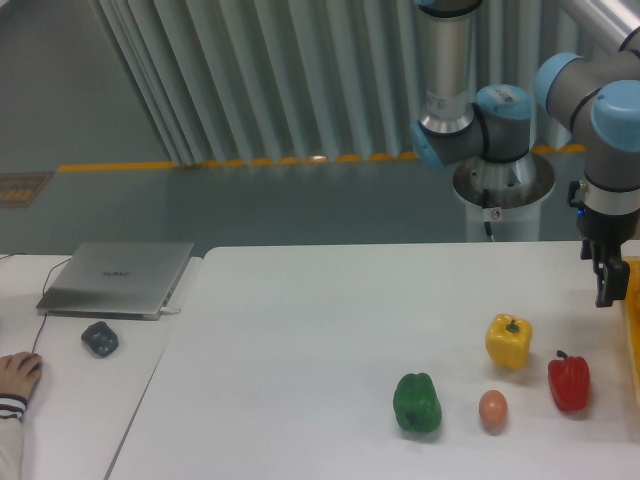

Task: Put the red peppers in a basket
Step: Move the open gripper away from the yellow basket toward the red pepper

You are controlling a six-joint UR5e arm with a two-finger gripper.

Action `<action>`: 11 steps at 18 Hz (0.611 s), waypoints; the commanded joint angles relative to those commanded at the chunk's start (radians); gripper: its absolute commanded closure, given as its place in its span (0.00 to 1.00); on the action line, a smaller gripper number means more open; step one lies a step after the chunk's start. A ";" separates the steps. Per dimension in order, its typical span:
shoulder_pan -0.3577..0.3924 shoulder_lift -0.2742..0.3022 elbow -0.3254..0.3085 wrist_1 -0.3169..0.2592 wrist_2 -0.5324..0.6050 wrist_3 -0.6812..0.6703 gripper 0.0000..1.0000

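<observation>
The red pepper (pixel 568 381) stands on the white table (pixel 320 330) at the right, with a short dark stem on top. The basket (pixel 633 325) shows only as a yellow-orange edge at the frame's right border, just right of the pepper. My gripper (pixel 609 284) hangs above the table at the far right, above and a little right of the red pepper, clear of it. Its dark fingers (pixel 606 290) point down and hold nothing. Whether the jaws are open or shut does not show from this angle.
A yellow pepper (pixel 508 341) stands left of the red one. A small orange-brown egg-shaped thing (pixel 492 409) and a green pepper (pixel 416 403) lie further left. A closed laptop (pixel 118 277), a dark mouse (pixel 100 338) and a person's hand (pixel 18 375) are at the left.
</observation>
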 joint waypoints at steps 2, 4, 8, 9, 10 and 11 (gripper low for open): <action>0.000 -0.002 0.000 0.002 0.000 -0.002 0.00; -0.011 -0.005 0.000 0.003 0.000 -0.053 0.00; -0.018 -0.006 -0.011 0.014 0.003 -0.072 0.00; -0.017 -0.005 -0.011 0.014 0.002 -0.075 0.00; -0.015 -0.006 -0.012 0.014 0.000 -0.081 0.00; -0.017 -0.005 -0.017 0.012 0.000 -0.107 0.00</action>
